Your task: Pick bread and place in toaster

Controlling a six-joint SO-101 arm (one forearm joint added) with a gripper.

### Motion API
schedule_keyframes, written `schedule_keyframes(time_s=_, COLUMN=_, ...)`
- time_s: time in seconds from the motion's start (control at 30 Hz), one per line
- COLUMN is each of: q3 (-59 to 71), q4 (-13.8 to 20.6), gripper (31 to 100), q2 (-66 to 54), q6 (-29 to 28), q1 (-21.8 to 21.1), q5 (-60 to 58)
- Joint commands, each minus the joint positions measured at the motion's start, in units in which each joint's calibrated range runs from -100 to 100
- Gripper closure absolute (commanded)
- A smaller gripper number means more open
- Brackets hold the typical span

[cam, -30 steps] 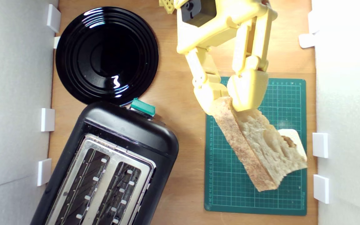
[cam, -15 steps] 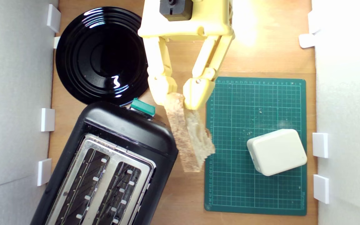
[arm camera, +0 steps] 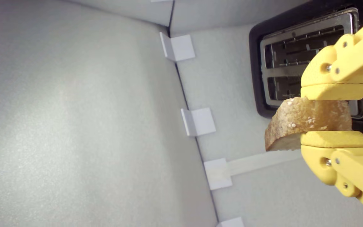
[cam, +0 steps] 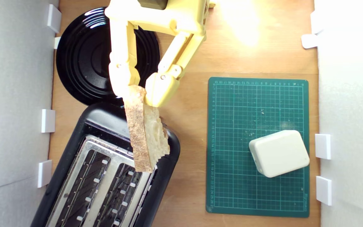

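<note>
Bread moved over the toaster
The hand [cam: 137,90] grips the bread [cam: 145,132], now off the green mat [cam: 232,189], above the toaster [cam: 106,176]; next, line up a slot.

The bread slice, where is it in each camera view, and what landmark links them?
Exterior view: the bread hangs from the gripper over the toaster's end nearest the plate.
Wrist view: bread clamped in the gripper, beside the slots.
Shared landmark: toaster.
</note>
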Motion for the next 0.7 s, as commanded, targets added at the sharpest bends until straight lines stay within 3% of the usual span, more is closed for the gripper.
schedule_keyframes(time_s=0.0, q3=-8.0, q4=3.7, gripper=74.0, q2=2.7, q6=0.3, q1=0.9, q5=2.2)
schedule_keyframes(time_s=0.17, q3=-9.8, q4=8.3, gripper=74.0, q2=5.1, q6=0.2, q1=0.9, q5=2.4)
schedule_keyframes(time_s=0.47, q3=-13.4, q4=13.3, gripper=73.5, q2=8.7, q6=0.6, q1=1.0, q5=4.5)
schedule_keyframes(time_s=0.67, q3=-18.5, q4=13.7, gripper=73.6, q2=12.1, q6=2.6, q1=0.9, q5=7.9)
